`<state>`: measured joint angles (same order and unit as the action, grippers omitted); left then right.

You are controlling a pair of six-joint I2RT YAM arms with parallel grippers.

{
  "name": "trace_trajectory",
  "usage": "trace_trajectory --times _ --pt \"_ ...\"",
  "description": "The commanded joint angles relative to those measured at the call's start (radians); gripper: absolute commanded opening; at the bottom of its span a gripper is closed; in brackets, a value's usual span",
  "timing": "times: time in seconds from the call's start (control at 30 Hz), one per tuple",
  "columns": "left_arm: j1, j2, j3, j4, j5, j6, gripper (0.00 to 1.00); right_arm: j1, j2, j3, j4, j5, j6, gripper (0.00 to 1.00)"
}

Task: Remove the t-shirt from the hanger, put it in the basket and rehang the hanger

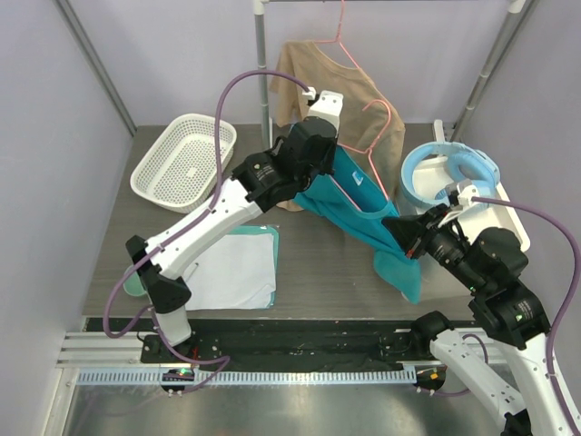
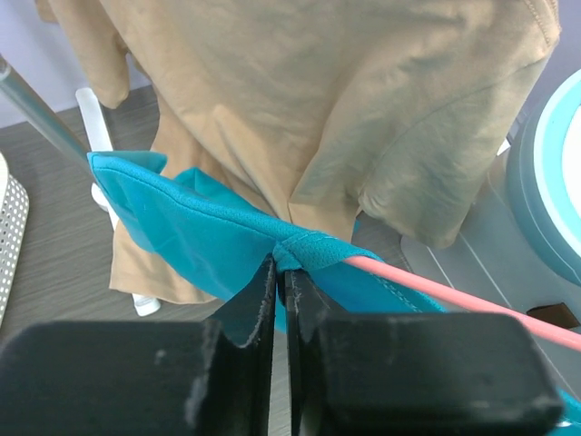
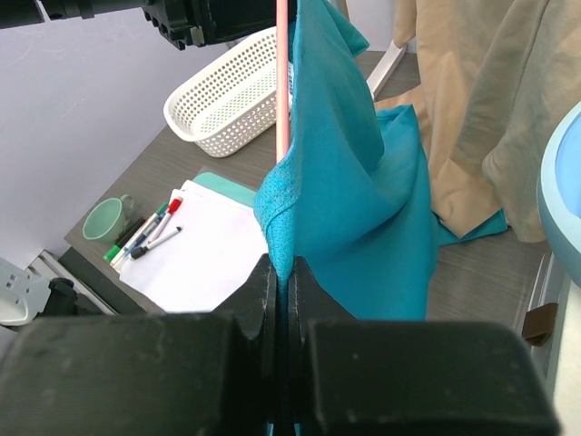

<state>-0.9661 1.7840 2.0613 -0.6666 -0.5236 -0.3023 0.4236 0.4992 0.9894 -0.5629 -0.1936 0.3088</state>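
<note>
Both my left gripper (image 2: 281, 286) and right gripper (image 3: 283, 282) are clamped shut on the teal t-shirt (image 1: 361, 211), which stretches between them above the table (image 1: 318, 272) with its pink hanger (image 2: 454, 300) threaded through the fabric. The right wrist view alone clearly shows a green mug (image 3: 104, 218) and markers (image 3: 150, 234). The top view gives the count: two shirts, the other a tan t-shirt (image 2: 318, 100), two pink hangers and one white basket (image 1: 186, 159).

Bright even light, soft shadows, sharp
</note>
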Motion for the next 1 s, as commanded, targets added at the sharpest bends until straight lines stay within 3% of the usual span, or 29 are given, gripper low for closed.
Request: trace_trajectory --times 0.0,0.23,0.53,0.77,0.97 --pt "0.021 0.003 0.045 -0.010 -0.030 0.034 0.00 0.003 -0.016 0.043 0.040 -0.020 -0.013 0.01" --pt "0.058 0.000 0.075 -0.051 -0.077 0.029 0.00 0.003 -0.054 0.045 -0.005 -0.032 -0.025 0.01" --pt "0.201 -0.018 0.094 -0.090 -0.027 -0.063 0.00 0.003 -0.160 0.031 -0.071 -0.078 -0.071 0.01" --pt "0.265 -0.057 0.002 -0.065 0.017 -0.104 0.00 0.003 -0.231 0.025 -0.034 -0.032 -0.063 0.01" --pt "0.299 -0.124 -0.107 -0.010 0.135 -0.173 0.00 0.001 -0.251 0.023 -0.006 0.000 -0.051 0.01"
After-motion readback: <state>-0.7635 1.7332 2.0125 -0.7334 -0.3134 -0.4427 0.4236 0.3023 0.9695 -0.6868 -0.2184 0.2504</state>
